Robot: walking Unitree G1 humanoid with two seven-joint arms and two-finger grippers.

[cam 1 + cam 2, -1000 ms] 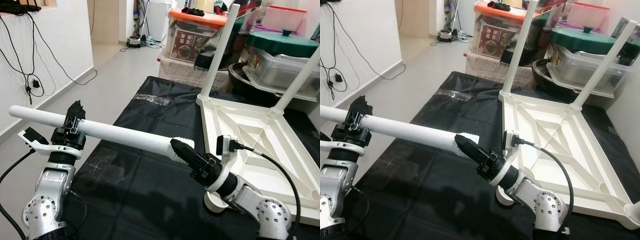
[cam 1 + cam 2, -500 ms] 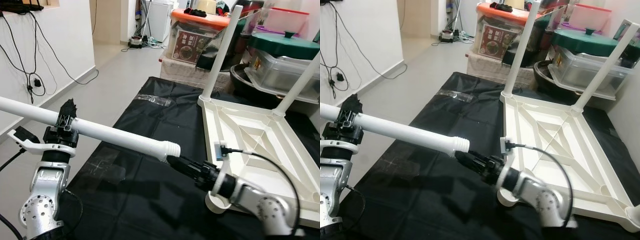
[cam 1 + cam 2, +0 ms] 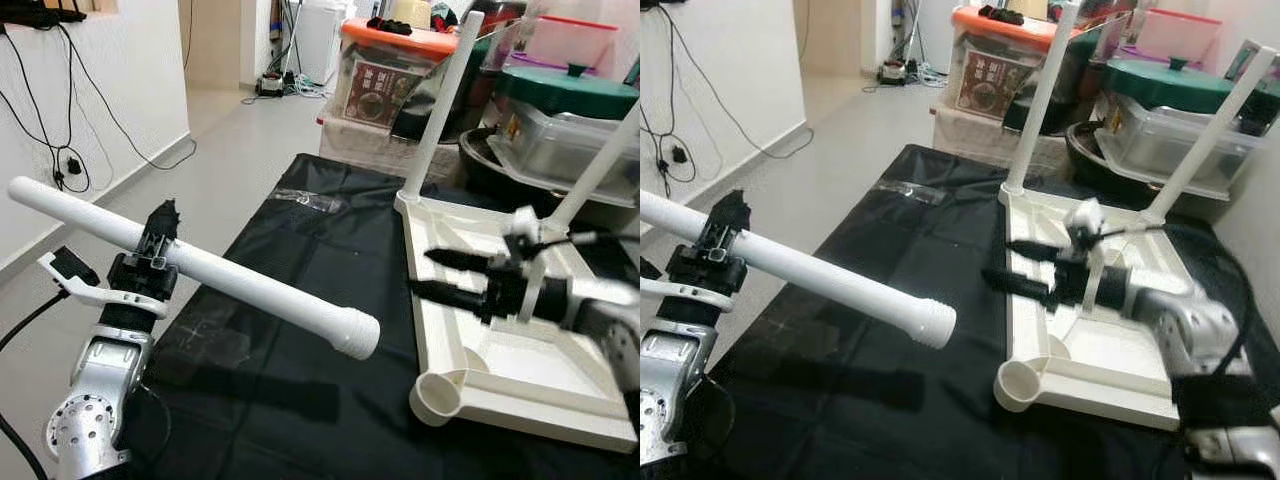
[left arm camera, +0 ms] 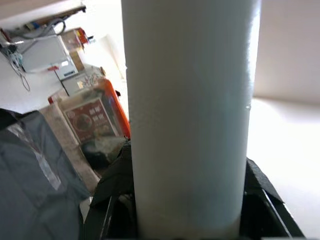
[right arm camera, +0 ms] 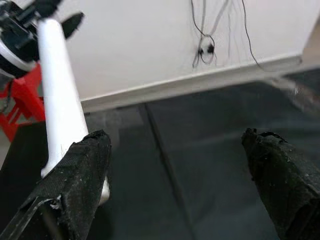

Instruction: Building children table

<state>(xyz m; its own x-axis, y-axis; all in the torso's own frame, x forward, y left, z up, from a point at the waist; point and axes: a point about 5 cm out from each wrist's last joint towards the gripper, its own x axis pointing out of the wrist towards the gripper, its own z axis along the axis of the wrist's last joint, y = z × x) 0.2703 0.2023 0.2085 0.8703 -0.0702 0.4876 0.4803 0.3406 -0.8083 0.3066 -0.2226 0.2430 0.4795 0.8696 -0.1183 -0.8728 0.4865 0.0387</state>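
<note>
Left eye view shows our left gripper clamped on a white leg near its middle, holding it above the black mat so it slants down to the right. The leg's collared end hangs free over the mat, apart from everything. Our right gripper is blurred, its two black fingers spread wide apart and holding nothing, hovering over the upturned white tabletop. That tabletop lies on the right of the mat with two legs standing up at its far corners and an open round socket at its near-left corner. Storage boxes stand beyond the mat.
</note>
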